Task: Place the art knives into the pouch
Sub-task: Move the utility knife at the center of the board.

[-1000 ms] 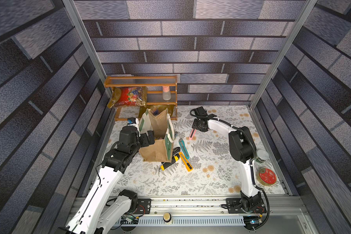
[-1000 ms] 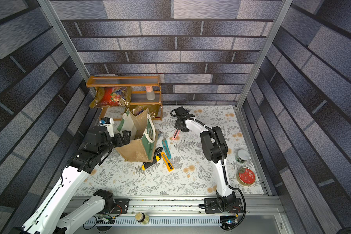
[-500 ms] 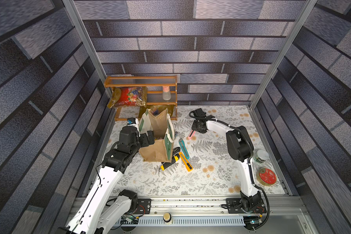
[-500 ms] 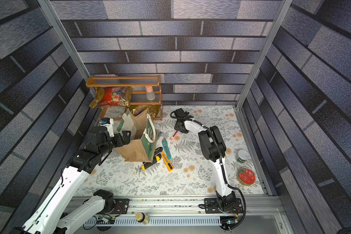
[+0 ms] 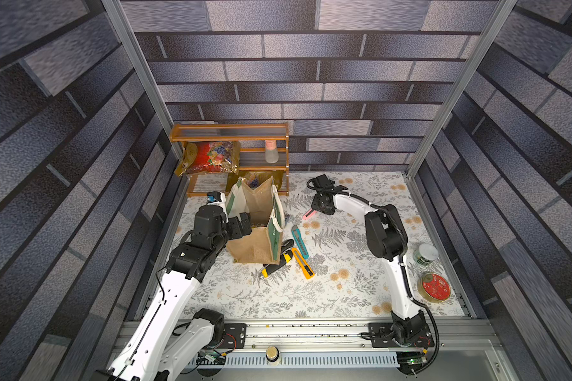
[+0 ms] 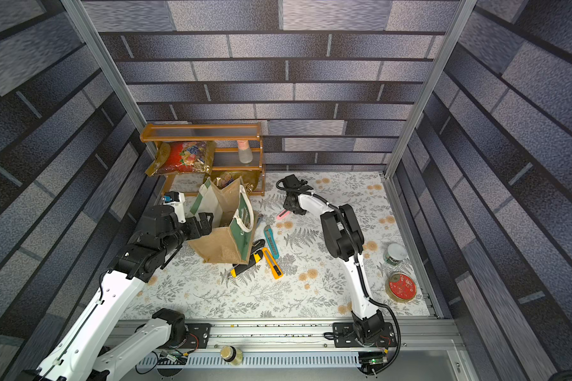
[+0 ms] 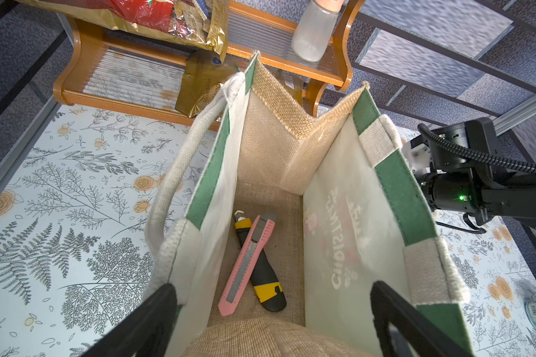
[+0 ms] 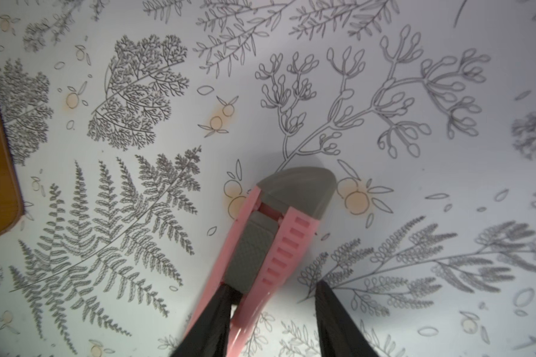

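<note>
1. As we judge it, the step in hand is the grasp. The right gripper (image 8: 273, 286) hangs over the pink art knife (image 8: 291, 244). The knife lies flat on the floral table cover (image 8: 415, 216), slightly below the middle in both top views.
2. The jaws are parted, one finger over the knife's body and the other off to its right, gripping nothing. In the right wrist view one finger (image 8: 214, 315) seems to touch the knife's long edge. The other stands apart, with bare cover showing between.
3. To do this well we would centre the gripper, so both pads meet the long sides together. An off-centre close would likely push the knife round. We would take the ribbed pink body rather than the grey slider, then lift straight up.
4. The pouch (image 5: 246, 247) stands upright left of the middle, mouth open and well apart from the knife. The left gripper (image 5: 240, 224) is spread wide at the pouch's near end, clamping nothing we can see.
5. The mouth is narrow between the rope handles (image 7: 171, 173), so we would lower the knife in lengthwise.
</note>
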Tool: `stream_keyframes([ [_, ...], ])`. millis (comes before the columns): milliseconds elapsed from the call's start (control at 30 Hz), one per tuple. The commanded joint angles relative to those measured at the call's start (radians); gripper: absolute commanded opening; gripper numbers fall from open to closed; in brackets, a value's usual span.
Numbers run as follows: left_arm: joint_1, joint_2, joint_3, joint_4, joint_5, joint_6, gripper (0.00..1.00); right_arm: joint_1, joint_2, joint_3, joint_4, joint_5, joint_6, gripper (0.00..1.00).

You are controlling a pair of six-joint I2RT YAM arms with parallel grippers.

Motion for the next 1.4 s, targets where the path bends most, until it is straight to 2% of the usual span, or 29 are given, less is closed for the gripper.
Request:
stream_keyframes([
  [0, 0.009, -0.001, -0.013, 0.017, 0.006, -0.01, 1.0, -0.007, 0.048, 0.032, -0.084, 0.014, -0.006, 0.46],
  [133, 0.012, 0.001, -0.014, 0.017, 0.009, -0.012, 1.0, -0.005, 0.068, 0.061, -0.099, 0.009, -0.028, 0.44],
  [233, 0.015, -0.001, -0.014, 0.02, 0.011, -0.013, 1.0, -0.008, 0.079, 0.08, -0.137, 0.016, -0.033, 0.37],
  [300, 0.017, -0.002, -0.016, 0.023, 0.011, -0.013, 1.0, -0.007, 0.071, 0.061, -0.136, 0.018, -0.034, 0.36],
  [400, 0.019, -0.004, -0.017, 0.024, 0.012, -0.015, 1.0, -0.007, 0.057, 0.027, -0.127, 0.021, -0.033, 0.27],
  [500, 0.021, -0.003, -0.017, 0.023, 0.014, -0.015, 1.0, -0.007, 0.041, -0.008, -0.12, 0.016, -0.036, 0.27],
  [767, 0.021, -0.005, -0.016, 0.023, 0.017, -0.017, 1.0, -0.005, -0.047, -0.176, -0.08, -0.025, -0.053, 0.25],
  [933, 0.024, -0.006, -0.013, 0.023, 0.018, -0.017, 1.0, 0.008, -0.157, -0.342, -0.044, -0.072, -0.079, 0.19],
  [1033, 0.024, -0.006, -0.016, 0.027, 0.023, -0.02, 1.0, 0.013, -0.24, -0.441, -0.034, -0.102, -0.085, 0.24],
  [1200, 0.025, 0.004, -0.018, 0.042, 0.045, -0.029, 1.0, 0.015, -0.381, -0.506, -0.049, -0.09, -0.066, 0.3],
  [1367, 0.03, 0.007, -0.018, 0.045, 0.066, -0.033, 1.0, 0.015, -0.46, -0.515, -0.052, -0.075, -0.06, 0.49],
])
